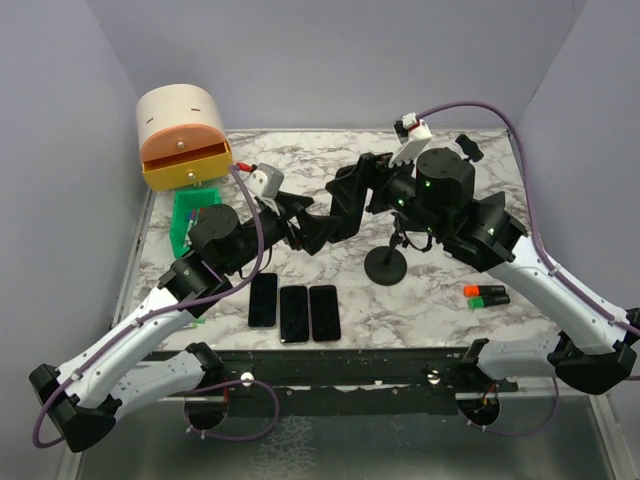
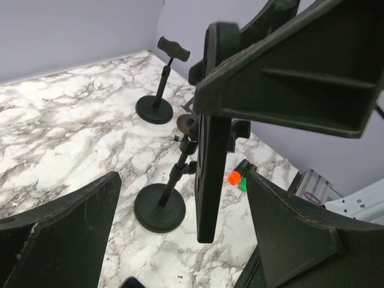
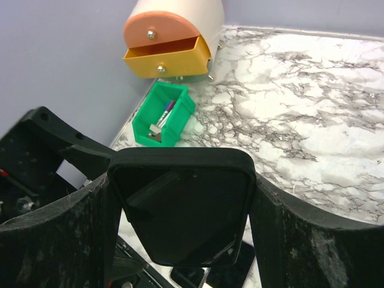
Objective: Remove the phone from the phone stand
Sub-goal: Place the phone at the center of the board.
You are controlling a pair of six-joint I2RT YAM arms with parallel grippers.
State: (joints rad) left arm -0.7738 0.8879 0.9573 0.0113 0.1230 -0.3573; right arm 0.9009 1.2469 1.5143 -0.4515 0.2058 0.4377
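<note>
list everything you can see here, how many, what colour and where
held phone: 1, black, upright in the air between the two grippers
flat phones: 3, black, side by side, near middle of the table
phone stands: 2, black, round bases, one mid-table, one far right
markers: 2, one orange end, one green end, right side
bin: 1, green, left edge, small items inside
drawer box: 1, cream, orange front, yellow drawer, far left corner
table: 1, white-grey marble
left gripper: 1, black, open beside the held phone
right gripper: 1, black, shut on the held phone
</note>
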